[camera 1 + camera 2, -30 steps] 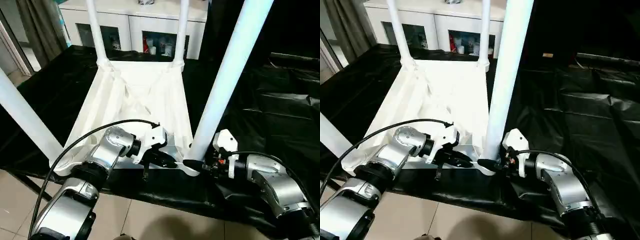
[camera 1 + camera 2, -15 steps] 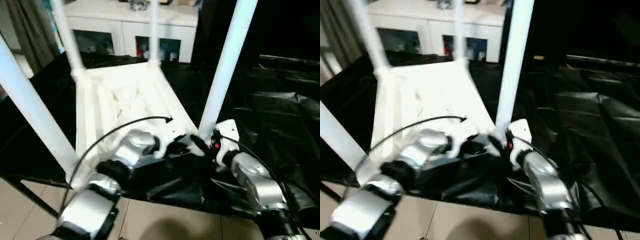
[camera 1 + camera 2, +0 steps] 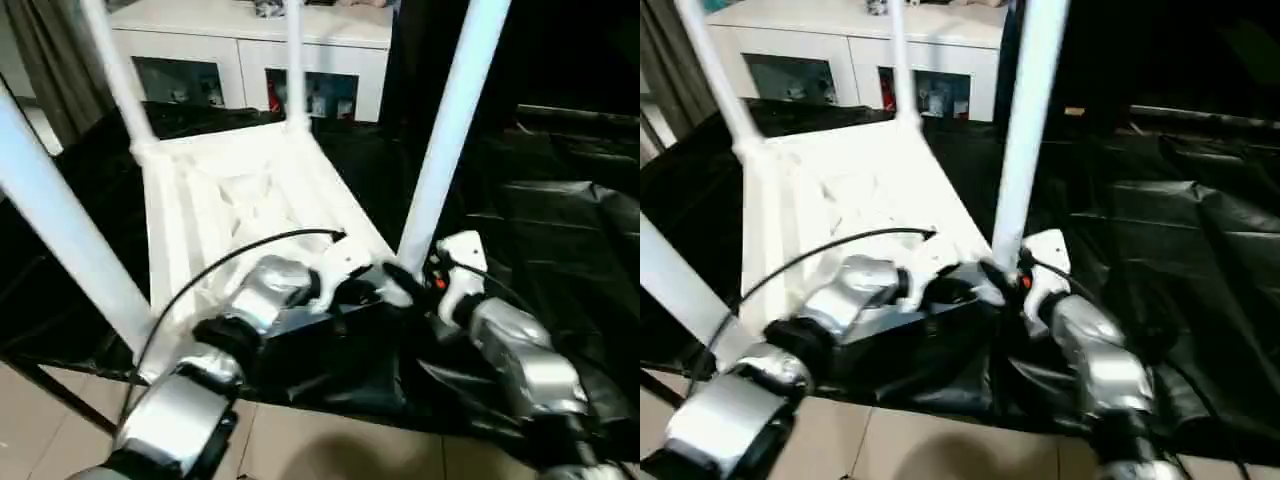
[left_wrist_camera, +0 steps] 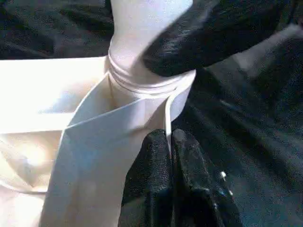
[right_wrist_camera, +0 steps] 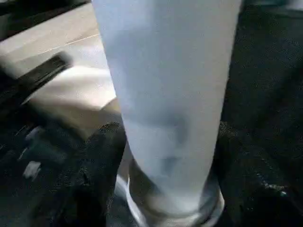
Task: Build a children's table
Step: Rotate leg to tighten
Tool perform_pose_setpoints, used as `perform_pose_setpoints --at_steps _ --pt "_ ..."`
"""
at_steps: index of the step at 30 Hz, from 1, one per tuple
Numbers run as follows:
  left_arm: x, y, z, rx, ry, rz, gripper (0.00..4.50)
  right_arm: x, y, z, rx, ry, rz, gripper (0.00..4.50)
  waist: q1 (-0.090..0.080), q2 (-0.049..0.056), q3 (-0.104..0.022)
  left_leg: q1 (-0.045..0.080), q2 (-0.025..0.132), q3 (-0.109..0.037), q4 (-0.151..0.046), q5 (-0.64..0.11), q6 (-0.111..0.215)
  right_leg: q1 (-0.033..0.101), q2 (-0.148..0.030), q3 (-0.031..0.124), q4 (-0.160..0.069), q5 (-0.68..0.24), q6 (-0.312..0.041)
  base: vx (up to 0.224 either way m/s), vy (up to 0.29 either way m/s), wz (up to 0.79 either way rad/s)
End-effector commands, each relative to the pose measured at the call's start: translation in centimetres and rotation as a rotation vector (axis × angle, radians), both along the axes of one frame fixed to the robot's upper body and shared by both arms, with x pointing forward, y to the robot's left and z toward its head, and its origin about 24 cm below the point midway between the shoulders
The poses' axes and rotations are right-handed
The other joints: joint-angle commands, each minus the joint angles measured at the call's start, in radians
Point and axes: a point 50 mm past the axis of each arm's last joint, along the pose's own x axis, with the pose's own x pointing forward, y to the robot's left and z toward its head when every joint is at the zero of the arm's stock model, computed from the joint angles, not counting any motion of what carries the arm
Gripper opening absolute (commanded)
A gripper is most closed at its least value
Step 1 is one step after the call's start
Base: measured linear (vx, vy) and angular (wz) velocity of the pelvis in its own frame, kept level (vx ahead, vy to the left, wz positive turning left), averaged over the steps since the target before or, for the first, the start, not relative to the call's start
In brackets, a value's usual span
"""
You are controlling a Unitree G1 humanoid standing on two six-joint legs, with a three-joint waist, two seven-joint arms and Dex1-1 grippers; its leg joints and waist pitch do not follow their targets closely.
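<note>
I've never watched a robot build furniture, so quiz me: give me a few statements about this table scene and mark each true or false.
1. The table lies upside down with its legs pointing up. True.
2. All four legs are standing in the corner sockets. True.
3. The right pincer has its fingers on either side of the near right leg. True.
4. The left pincer is spread wide open. False: its fingers are pressed together on the table's thin edge.
5. The table rests on a bare wooden floor. False: it sits on black sheeting.
</note>
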Motion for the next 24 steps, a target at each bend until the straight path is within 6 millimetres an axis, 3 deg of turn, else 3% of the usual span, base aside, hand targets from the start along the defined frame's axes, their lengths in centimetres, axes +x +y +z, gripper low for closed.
perform_pose_setpoints --at_steps 1,3,4,8,9,11,14,24 --pt "-1.6 -0.4 -0.9 -0.023 0.075 -0.143 0.00 -1.2 1.7 -0.2 0.021 0.026 0.206 3.28 0.005 -0.018 -0.036 0.011 0.042 -0.021 -0.057 -0.255 0.055 0.018 -0.056 0.030 -0.083 -0.144 -0.208 0.000 0.000 0.00" --pt "-1.7 0.4 -0.8 -0.017 0.094 -0.171 0.00 -1.6 1.1 0.2 0.013 0.023 0.256 3.28 0.017 -0.015 -0.037 0.016 0.046 -0.018 -0.054 -0.242 0.064 0.015 -0.054 0.031 -0.079 -0.114 -0.222 0.000 0.000 0.00" --pt "-1.7 1.1 -0.8 -0.002 0.107 -0.190 0.00 -1.9 0.6 0.5 0.009 0.024 0.305 3.28 0.018 -0.017 -0.035 0.015 0.046 -0.017 -0.055 -0.243 0.066 0.016 -0.053 0.030 -0.079 -0.110 -0.224 0.000 0.000 0.00" --pt "-2.0 2.5 -0.7 0.007 0.153 -0.230 0.00 -2.3 0.3 0.9 0.004 0.023 0.378 3.28 0.024 -0.011 -0.040 0.014 0.051 -0.017 -0.054 -0.225 0.068 0.015 -0.052 0.026 -0.066 -0.056 -0.243 0.000 0.000 0.00" --pt "-2.0 2.7 -0.7 0.008 0.158 -0.237 0.00 -2.4 0.4 0.9 0.008 0.026 0.392 3.28 0.024 -0.018 -0.039 0.012 0.050 -0.017 -0.054 -0.227 0.069 0.016 -0.051 0.025 -0.066 -0.054 -0.245 0.000 0.000 0.00" --pt "-2.1 3.1 -0.7 0.011 0.165 -0.243 0.00 -2.6 0.4 0.9 0.013 0.032 0.434 3.28 0.027 -0.015 -0.039 0.014 0.050 -0.015 -0.054 -0.241 0.064 0.014 -0.054 0.026 -0.066 -0.071 -0.250 0.000 0.000 0.00" --pt "-2.1 3.4 -0.6 0.009 0.167 -0.244 0.00 -2.7 0.6 1.0 0.017 0.037 0.475 2.98 0.030 -0.020 -0.038 0.014 0.050 -0.015 -0.055 -0.238 0.054 0.015 -0.055 0.027 -0.066 -0.065 -0.251 0.000 0.000 0.00" --pt "-2.2 3.7 -0.5 0.006 0.169 -0.243 0.00 -2.9 0.7 0.7 0.020 0.061 0.521 2.30 0.038 -0.021 -0.041 0.013 0.047 -0.014 -0.046 -0.181 0.077 0.019 -0.054 0.025 -0.057 0.003 -0.259 0.000 0.000 0.00"
